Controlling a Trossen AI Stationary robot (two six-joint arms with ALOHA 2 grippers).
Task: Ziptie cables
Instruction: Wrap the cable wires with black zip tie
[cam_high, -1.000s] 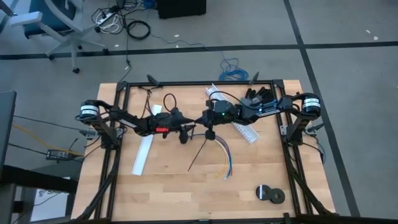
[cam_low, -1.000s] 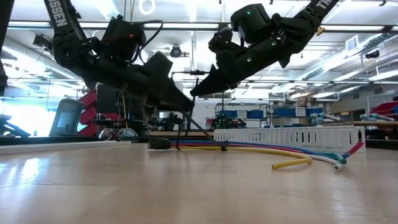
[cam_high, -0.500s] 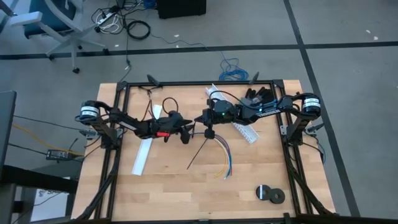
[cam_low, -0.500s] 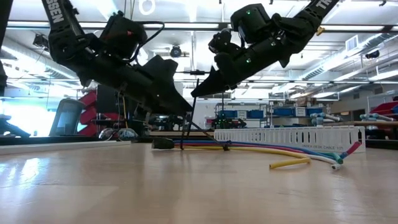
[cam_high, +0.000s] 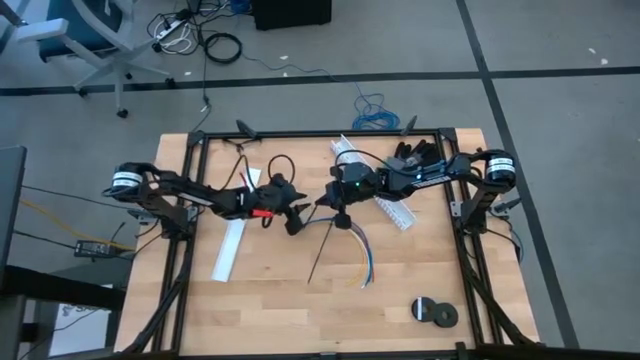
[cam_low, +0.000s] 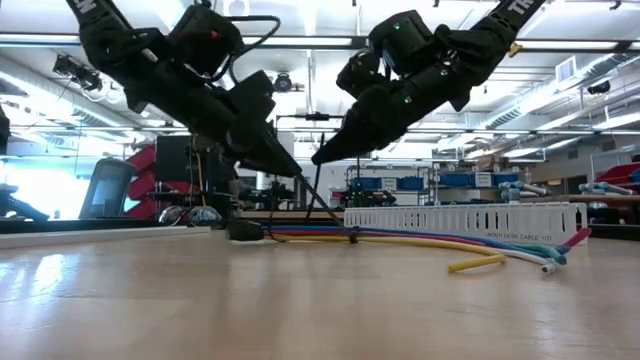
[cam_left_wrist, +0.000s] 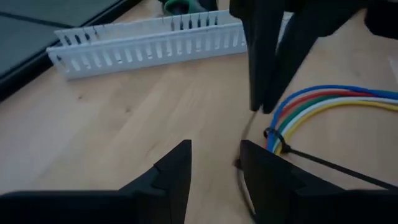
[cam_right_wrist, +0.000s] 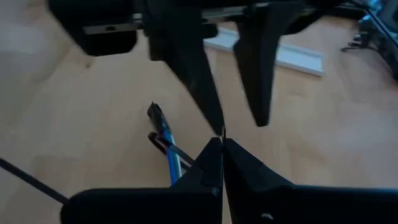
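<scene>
My right gripper (cam_right_wrist: 222, 144), pinched shut on a second ziptie (cam_high: 322, 248), holds it over the cables (cam_high: 362, 250) at table centre; my left gripper (cam_left_wrist: 214, 163), narrowly parted at nine o'clock, should grasp next.

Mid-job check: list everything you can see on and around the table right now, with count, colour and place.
cables: one bundle, yellow, blue, white, green and red wires, table centre, fanning toward the near edge
zipties: two seen, black; one looped round the cables' joined end, tail sticking up in the air, one held in the right gripper
slotted channel: one, white, under the right arm; a flat white strip by the left arm
tape rolls: two, black, near right corner
table: one, light wood, black frame
floor cables: blue coil beyond the far edge
left gripper: black, open, above the table beside the joined end
right gripper: black, shut, raised over the joined end
</scene>
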